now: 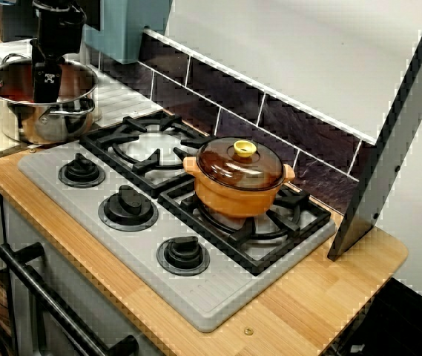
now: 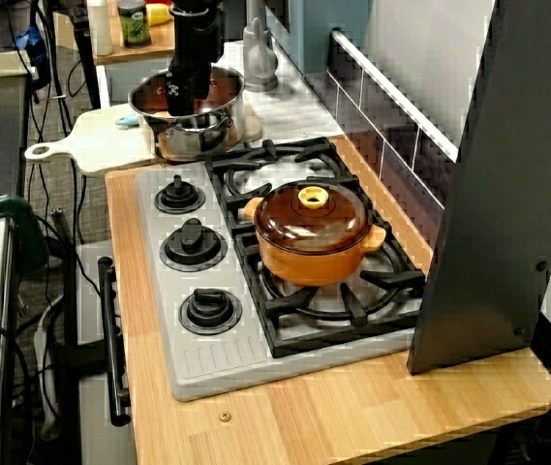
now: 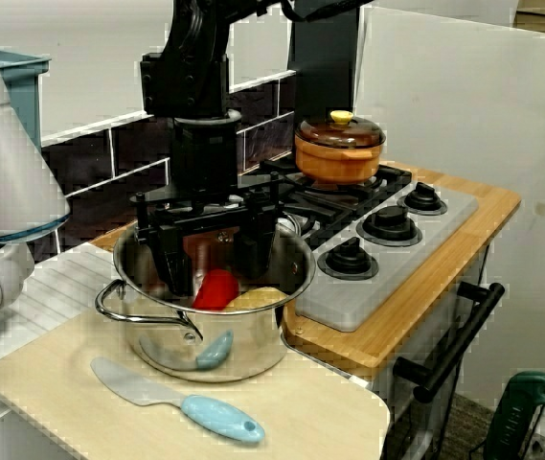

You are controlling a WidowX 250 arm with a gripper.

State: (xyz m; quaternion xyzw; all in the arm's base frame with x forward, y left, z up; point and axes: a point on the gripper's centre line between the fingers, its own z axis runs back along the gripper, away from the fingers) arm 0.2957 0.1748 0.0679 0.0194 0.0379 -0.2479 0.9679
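Pincer (image 3: 215, 264) black, spread wide, inside shiny round steel pot (image 3: 248, 347), above glossy red piece (image 3: 216, 289), yellow lump (image 3: 255, 300).

Nothing here can be read as a word, number or brand. The closest thing to writing is a small white marking on the black hand (image 1: 46, 89), which hangs inside the steel pot (image 1: 18, 122). In the view from the side it shows only as a blocky pattern, too coarse to make out as letters. In the view from above, a green jar (image 2: 135, 24) stands beyond the pot, and its label is too small and blurred to read.
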